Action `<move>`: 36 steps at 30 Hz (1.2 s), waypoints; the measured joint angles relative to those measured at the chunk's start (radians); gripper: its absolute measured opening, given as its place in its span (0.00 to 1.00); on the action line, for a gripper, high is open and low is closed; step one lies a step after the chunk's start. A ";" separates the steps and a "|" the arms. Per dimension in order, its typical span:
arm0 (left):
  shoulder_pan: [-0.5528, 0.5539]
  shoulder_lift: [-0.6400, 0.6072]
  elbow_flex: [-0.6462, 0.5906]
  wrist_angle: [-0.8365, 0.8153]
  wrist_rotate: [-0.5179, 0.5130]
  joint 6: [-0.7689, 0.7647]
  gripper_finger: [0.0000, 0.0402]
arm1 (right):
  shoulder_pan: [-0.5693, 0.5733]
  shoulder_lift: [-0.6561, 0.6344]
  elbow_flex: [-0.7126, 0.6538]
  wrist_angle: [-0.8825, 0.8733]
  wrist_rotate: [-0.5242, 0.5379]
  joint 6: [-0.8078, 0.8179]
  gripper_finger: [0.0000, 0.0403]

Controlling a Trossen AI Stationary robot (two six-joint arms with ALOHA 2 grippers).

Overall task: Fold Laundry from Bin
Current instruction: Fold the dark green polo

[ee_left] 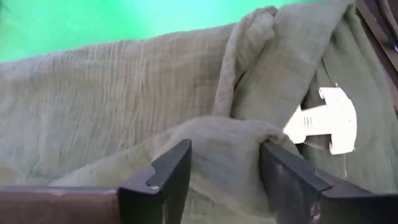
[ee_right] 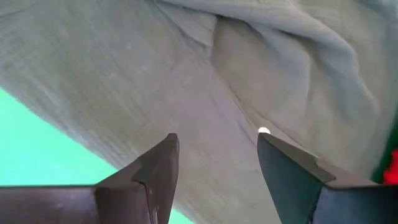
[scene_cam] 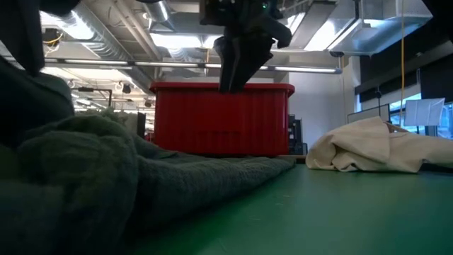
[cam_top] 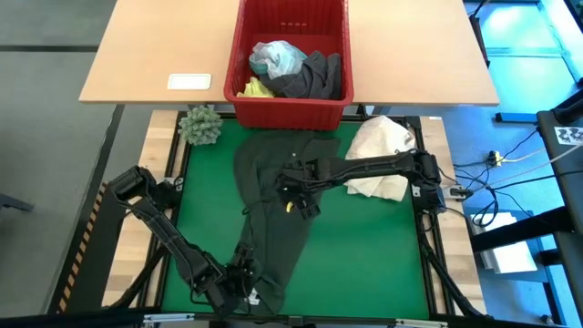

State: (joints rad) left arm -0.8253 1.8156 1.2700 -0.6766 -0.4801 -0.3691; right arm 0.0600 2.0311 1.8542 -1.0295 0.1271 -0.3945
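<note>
A dark green garment (cam_top: pixel 273 210) lies stretched over the green mat, from in front of the red bin (cam_top: pixel 291 114) to the mat's near edge. More laundry (cam_top: pixel 296 68) sits piled inside the bin. My left gripper (cam_top: pixel 244 275) is low at the garment's near end, its fingers (ee_left: pixel 168 168) apart on either side of a raised fold (ee_left: pixel 224 134). A white label (ee_left: pixel 326 121) shows on the cloth beside it. My right gripper (cam_top: pixel 296 202) hangs open above the garment's middle, clear of the cloth (scene_cam: pixel 237 78). My left gripper's fingers slant down on either side of a raised fold (ee_left: pixel 249 140) at the garment's near end. The fold fills the gap between them and rests on the cloth below. I cannot tell whether the fingers touch it.
A cream-white cloth bundle (cam_top: pixel 383 155) lies on the mat's far right. A green spiky ball (cam_top: pixel 200 125) sits at the far left corner. Beyond the mat, a white card (cam_top: pixel 189 82) lies on the wooden table beside the bin. Bare green mat (cam_top: pixel 364 246) shows right of the garment.
</note>
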 joint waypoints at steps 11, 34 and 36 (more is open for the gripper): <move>-0.100 -0.042 0.050 -0.365 -0.293 -0.355 0.45 | -0.001 -0.005 -0.006 -0.053 0.012 0.057 0.49; 0.090 -0.457 -0.555 -0.003 -0.260 -0.447 0.45 | 0.061 -0.306 -0.463 0.275 -0.016 0.201 0.30; 0.156 -0.506 -0.626 0.069 -0.217 -0.368 0.45 | 0.076 -0.343 -0.518 0.339 -0.017 0.215 0.30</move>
State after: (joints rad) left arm -0.6696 1.3094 0.6439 -0.6073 -0.6973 -0.7370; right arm 0.1363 1.6883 1.3365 -0.6905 0.1106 -0.1793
